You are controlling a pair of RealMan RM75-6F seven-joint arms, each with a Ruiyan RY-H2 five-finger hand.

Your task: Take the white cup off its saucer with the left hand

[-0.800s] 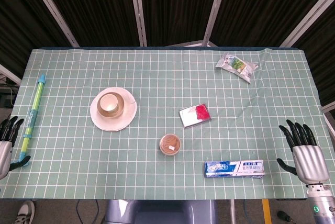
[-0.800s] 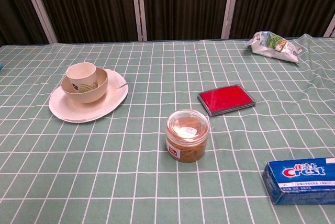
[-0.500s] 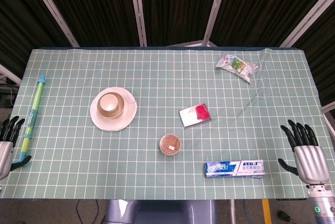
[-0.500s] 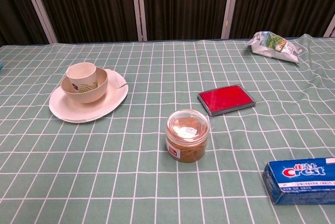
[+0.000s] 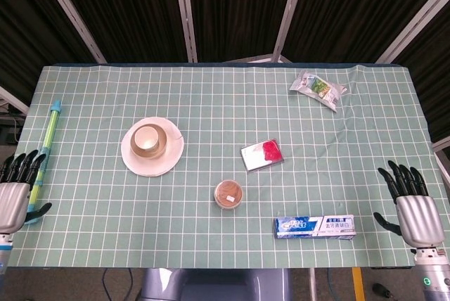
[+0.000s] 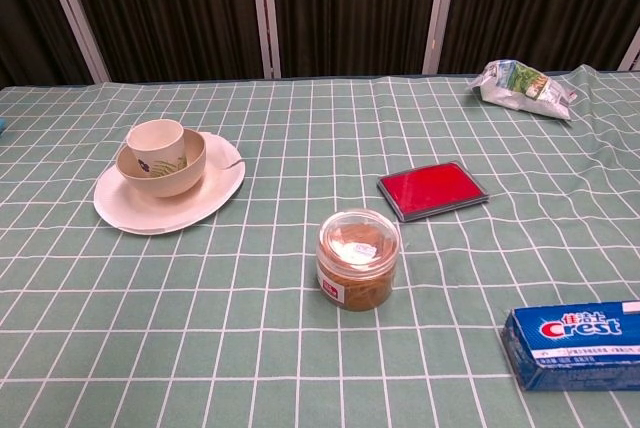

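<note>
White cup (image 6: 156,147) upright inside a beige bowl (image 6: 186,166), both on the white saucer (image 6: 215,198), toward the left half of the table (image 5: 211,118) with its green checked cloth. Left robot hand (image 5: 15,194) low at the table's left near corner, fingers spread and pointing away from the robot, holding nothing; well apart from the cup, which lies forward and to the right of it. Green and blue tube-shaped toy (image 5: 43,148) just beside that hand, along the left edge (touching or not, cannot tell). Right robot hand (image 5: 411,207) at the right near corner, fingers likewise spread and empty, near a blue Crest toothpaste box (image 5: 314,226). Clear jar with brown contents (image 6: 357,260) near the table's middle, red ink pad (image 6: 432,189) beyond it to the right, snack packet (image 6: 522,87) at the far right. Neither hand visible in the chest view.
</note>
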